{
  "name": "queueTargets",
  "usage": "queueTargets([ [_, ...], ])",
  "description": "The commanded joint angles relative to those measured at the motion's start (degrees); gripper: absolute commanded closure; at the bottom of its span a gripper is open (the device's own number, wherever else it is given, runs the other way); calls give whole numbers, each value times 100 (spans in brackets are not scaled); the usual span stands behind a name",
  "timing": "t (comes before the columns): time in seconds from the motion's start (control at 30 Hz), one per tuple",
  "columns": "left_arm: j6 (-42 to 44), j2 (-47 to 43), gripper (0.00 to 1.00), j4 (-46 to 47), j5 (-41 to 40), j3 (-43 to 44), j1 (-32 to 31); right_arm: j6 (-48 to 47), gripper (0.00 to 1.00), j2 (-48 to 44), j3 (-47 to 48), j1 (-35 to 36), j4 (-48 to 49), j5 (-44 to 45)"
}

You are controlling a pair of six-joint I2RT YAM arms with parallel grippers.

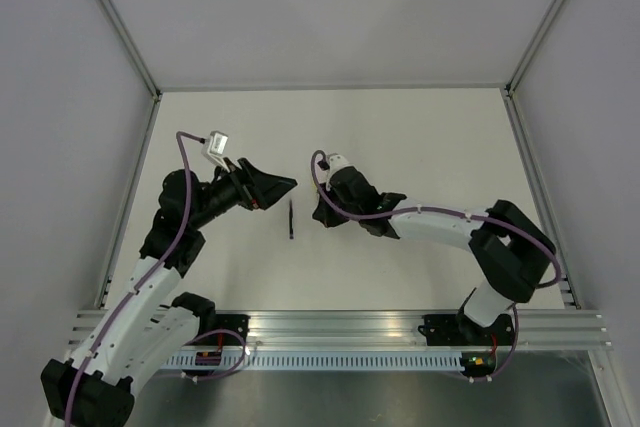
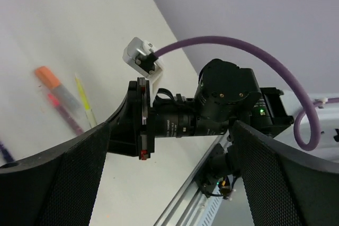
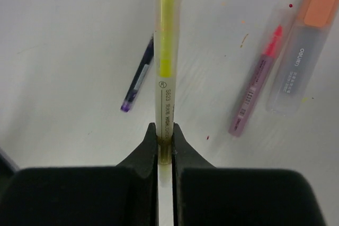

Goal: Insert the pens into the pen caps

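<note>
Right up close, the right tool (image 3: 165, 136) has its two black fingers squeezed tight on the yellow pen (image 3: 166, 51). It grips the pen near its white end, and the yellow part points straight out, away from the fingers. The pen is up off the table (image 1: 420, 137).

Under it, a dark pen (image 3: 139, 80) lies flat on the table, a bit to the left. Off to the right lies a pink pen (image 3: 254, 88). Just beside that lies a see-through cap with an orange end (image 3: 302, 51) (the two look very close, but I cannot tell if they touch).

The right arm sticks its elbow far out to the right. Its long part then reaches back to the middle of the table, with the tool held low.

The left arm leans up from its base with a bent elbow. The left tool (image 1: 272, 187) points across at the right tool. Its fingers are spread wide apart, with nothing in them.
</note>
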Motion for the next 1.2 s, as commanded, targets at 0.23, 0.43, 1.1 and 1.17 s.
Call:
queueTargets([
  [0.23, 906, -876, 0, -656, -2525, -1323, -5, 1572, 94, 2013, 1740, 19, -1310, 967],
  [0.43, 871, -1493, 0, -612, -2922, -1639, -5, 2020, 84, 2418, 2118, 45, -1917, 1204],
  [1.1, 1090, -1177, 0, -376, -2142, -1657, -5, 1688, 62, 1224, 2224, 80, -2612, 1152],
  [1.17, 1134, -1081, 0, -349, -1800, -1639, -5, 1425, 58, 750, 1945, 80, -2656, 1169],
])
